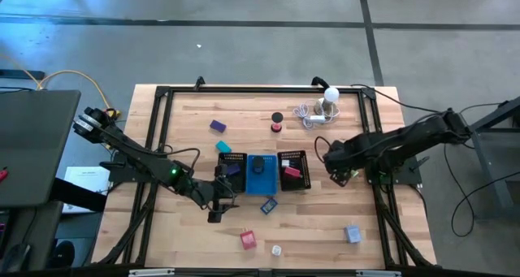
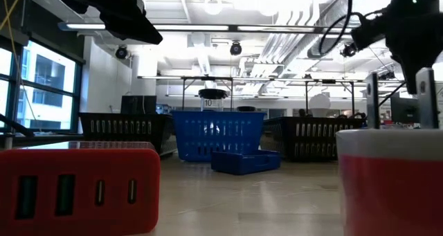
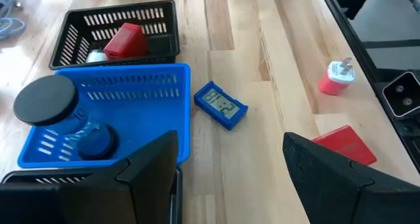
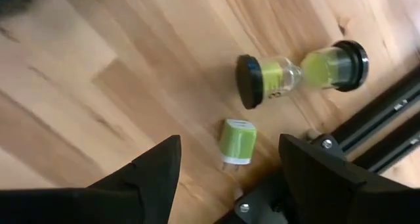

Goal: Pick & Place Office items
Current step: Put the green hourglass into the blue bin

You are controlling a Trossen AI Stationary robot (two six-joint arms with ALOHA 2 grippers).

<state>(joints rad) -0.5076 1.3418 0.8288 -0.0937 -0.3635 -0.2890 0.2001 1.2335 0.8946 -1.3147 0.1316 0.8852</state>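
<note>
Office items are lying scattered over the desk [image 1: 195, 119] around three trays, and both the left gripper [image 3: 230, 171] and right gripper [image 4: 226, 178] are hovering released, so neither is probably risking nudging the blue clock [image 3: 220, 105] or green plug [image 4: 237, 142] away.

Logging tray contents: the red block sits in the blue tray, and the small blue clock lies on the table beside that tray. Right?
Not quite. In the left wrist view the red block sits in the black mesh tray, not the blue tray. The blue clock does lie on the table beside the blue tray.
</note>
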